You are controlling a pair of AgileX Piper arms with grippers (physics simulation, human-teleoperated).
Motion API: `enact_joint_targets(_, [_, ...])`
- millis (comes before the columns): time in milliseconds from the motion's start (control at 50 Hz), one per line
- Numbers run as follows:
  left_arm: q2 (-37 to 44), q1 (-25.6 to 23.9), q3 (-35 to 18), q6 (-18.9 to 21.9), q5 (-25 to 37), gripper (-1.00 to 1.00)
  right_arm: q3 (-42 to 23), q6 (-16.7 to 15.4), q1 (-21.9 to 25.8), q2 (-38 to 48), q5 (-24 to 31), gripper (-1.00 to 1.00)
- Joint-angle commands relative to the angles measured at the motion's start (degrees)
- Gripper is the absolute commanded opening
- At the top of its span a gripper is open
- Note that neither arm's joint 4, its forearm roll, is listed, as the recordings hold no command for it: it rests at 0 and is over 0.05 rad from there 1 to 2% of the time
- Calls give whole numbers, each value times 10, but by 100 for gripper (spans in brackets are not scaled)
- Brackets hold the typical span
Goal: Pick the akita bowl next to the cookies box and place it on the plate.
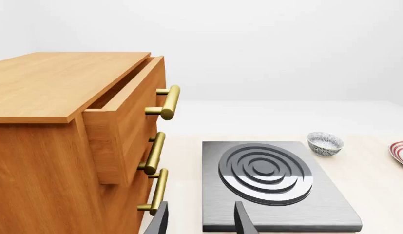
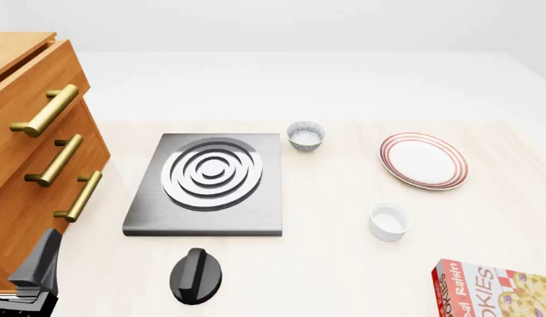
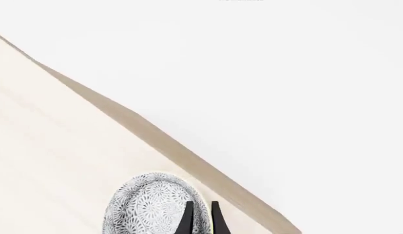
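The right gripper pinches the rim of a bowl near the table edge. The left gripper hangs released beside the stove, its neighbour a cabinet

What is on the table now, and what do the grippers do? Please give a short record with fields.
left gripper: open, holds nothing, beside the cabinet
right gripper: seems shut on the rim of a bowl; outside the front view
other bowl: beside the stove, apart from the plate
plate: nothing on it
cup: between plate and cookies box
knob: nearer than the stove
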Motion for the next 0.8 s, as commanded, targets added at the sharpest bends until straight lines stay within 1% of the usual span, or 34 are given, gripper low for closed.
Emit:
enact_joint_targets(20, [0,0,0,0,0,100,15,6,12,4,3,-100])
enact_joint_targets(280, [0,0,0,0,0,100,46,30,24,-55,12,-100])
enact_joint_targets(380, [0,0,0,0,0,100,60,49,31,-96,24,-100])
enact_joint_targets(420, [0,0,0,0,0,100,61,46,29,-107,29,-100])
enact_joint_targets(740, [0,0,0,0,0,100,66,62,51,-176,70,-100])
enact_joint_targets(800, [0,0,0,0,0,100,64,75,60,-194,81,-100])
